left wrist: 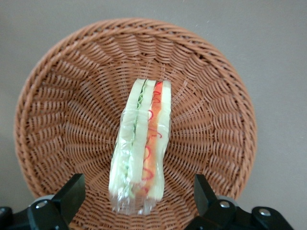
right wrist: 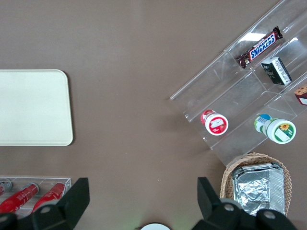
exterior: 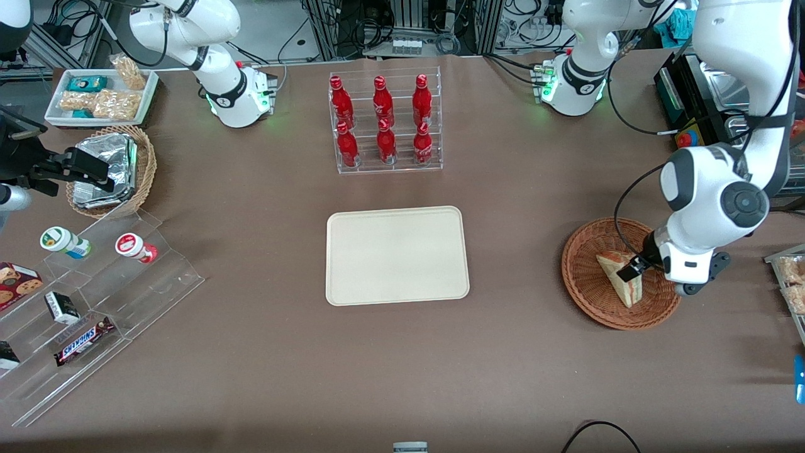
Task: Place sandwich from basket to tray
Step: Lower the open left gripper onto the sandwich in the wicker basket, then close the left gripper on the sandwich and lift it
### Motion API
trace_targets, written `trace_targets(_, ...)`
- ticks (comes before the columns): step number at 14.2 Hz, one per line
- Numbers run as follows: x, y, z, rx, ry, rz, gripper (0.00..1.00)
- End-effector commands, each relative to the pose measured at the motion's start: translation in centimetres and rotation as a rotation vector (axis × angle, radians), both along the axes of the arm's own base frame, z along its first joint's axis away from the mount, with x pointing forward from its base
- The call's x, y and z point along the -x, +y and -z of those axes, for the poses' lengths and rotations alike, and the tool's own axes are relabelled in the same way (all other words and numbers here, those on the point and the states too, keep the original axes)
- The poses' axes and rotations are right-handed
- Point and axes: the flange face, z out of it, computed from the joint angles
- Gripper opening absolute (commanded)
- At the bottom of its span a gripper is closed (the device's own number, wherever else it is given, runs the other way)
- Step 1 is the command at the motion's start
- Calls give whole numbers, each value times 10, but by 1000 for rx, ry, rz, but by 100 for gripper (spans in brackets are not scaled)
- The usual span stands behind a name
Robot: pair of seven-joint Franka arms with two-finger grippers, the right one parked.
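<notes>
The sandwich (exterior: 615, 275) is a plastic-wrapped wedge of pale bread with red and green filling. It lies in the reddish-brown wicker basket (exterior: 585, 296) toward the working arm's end of the table. My left gripper (exterior: 631, 272) hangs well above the basket, open, its fingers (left wrist: 72, 194) still higher than the sandwich (left wrist: 141, 148). The basket's weave (left wrist: 67, 120) fills most of the wrist view. The cream tray (exterior: 397, 255) lies flat and empty at the table's middle.
A clear rack of red bottles (exterior: 385, 123) stands farther from the front camera than the tray. Toward the parked arm's end are a light wicker basket of foil packets (exterior: 107, 170), a white snack tray (exterior: 100, 94) and a clear stepped shelf with snacks (exterior: 82, 302).
</notes>
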Motion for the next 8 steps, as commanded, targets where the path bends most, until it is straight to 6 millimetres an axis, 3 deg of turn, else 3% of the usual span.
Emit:
trace_targets(1, -2, -1, 25, 3, 11, -17, 98)
trace_targets(3, 0, -1, 31, -4, 24, -3, 27)
trace_targets(4, 0, -1, 30, -3, 26, 24, 10)
trace_targets(6, -1, -1, 24, -2, 22, 65, 6)
trace_targets(8, -2, -14, 13, -2, 25, 129, 3)
